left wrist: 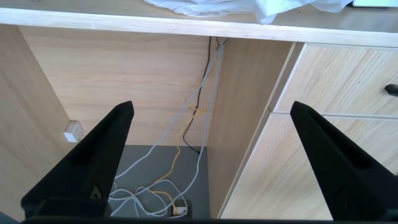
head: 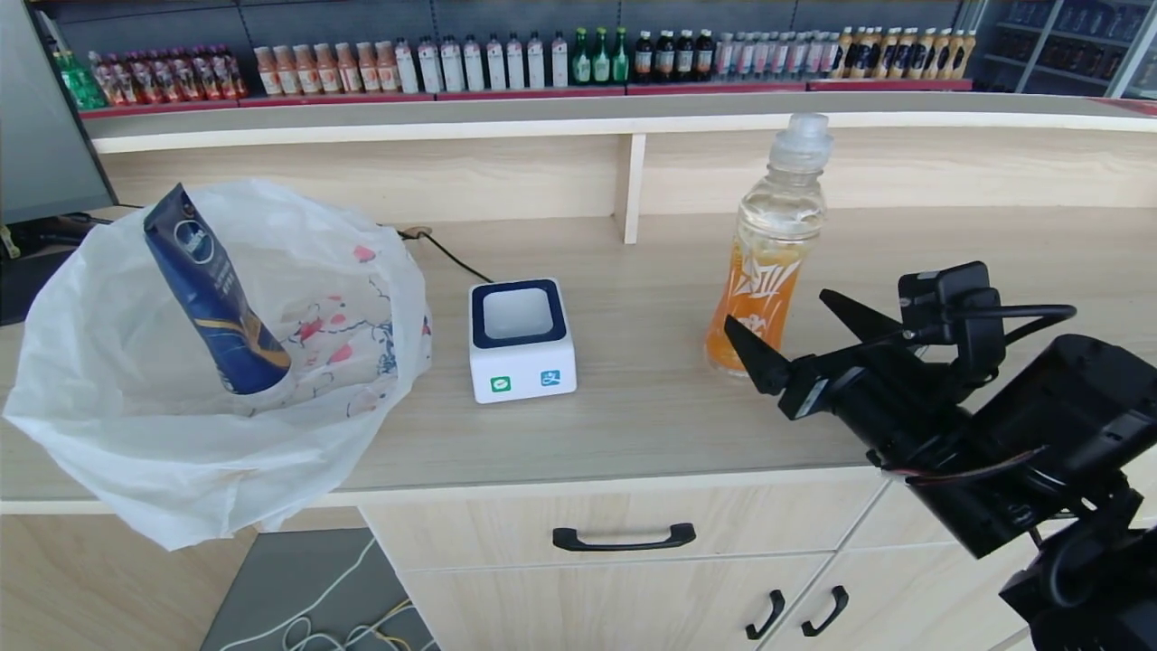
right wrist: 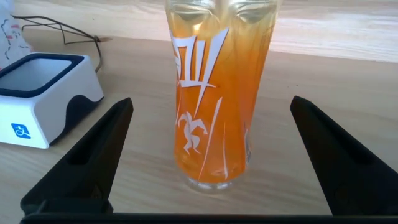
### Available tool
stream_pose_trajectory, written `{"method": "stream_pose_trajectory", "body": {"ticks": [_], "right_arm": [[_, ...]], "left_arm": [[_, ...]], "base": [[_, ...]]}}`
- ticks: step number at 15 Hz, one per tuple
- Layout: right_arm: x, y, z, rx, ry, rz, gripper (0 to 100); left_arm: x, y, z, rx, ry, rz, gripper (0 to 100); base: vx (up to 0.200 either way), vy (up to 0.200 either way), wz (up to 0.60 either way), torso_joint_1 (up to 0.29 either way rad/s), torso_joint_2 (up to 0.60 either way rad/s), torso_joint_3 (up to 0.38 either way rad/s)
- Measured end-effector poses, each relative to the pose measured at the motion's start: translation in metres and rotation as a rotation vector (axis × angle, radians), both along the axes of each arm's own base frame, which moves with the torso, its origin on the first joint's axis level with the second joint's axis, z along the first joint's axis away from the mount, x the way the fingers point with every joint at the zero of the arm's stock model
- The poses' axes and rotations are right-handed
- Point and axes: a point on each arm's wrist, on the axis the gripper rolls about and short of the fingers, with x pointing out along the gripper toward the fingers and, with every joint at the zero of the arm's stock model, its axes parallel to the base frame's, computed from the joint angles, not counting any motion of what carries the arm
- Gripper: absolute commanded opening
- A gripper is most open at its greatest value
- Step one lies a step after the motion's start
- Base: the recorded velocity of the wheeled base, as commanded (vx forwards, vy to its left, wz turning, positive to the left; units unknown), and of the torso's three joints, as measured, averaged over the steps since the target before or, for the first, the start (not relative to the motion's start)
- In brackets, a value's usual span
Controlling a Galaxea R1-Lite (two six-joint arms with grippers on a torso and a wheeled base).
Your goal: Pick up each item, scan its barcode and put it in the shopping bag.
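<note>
My right pincer (head: pixel 774 307) is spread wide and level with the lower half of the bottle (head: pixel 768 262). The bottle stands upright on the table (head: pixel 633 425) just ahead of it, lined up between the two fingers but not touched. I read that stance as the set-up for a side grip on the label zone, low enough to keep a tall bottle steady. My left pincer (left wrist: pixel 211 106), also spread, hangs below the table edge facing an open bay with loose cables (left wrist: pixel 186 149), parked out of the way, I'd guess.

To the right pincer's left, a little farther off, sits the scanner (head: pixel 522 339), window up, so a barcode would have to be turned down over it. Farther that way the bag (head: pixel 117 434) slumps open at the table edge, and a blue pack (head: pixel 212 298) leans inside it. One item is bagged and the bottle remains.

I can't find the bottle's barcode on the side facing me. One finger covers the bottle's foot in the head view. The pack's lower end is in plain view inside the bag.
</note>
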Motion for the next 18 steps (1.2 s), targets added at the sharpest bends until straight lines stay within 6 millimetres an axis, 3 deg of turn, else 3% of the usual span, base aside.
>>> {"method": "stream_pose_trajectory", "body": {"ticks": [18], "right_arm": [[0.048, 0.026, 0.01, 0.028, -0.039, 0.001, 100]], "left_arm": [[0.0, 0.0, 0.0, 0.0, 0.0, 0.0, 100]], "base": [[0.0, 0.0, 0.0, 0.0, 0.0, 0.0]]}}
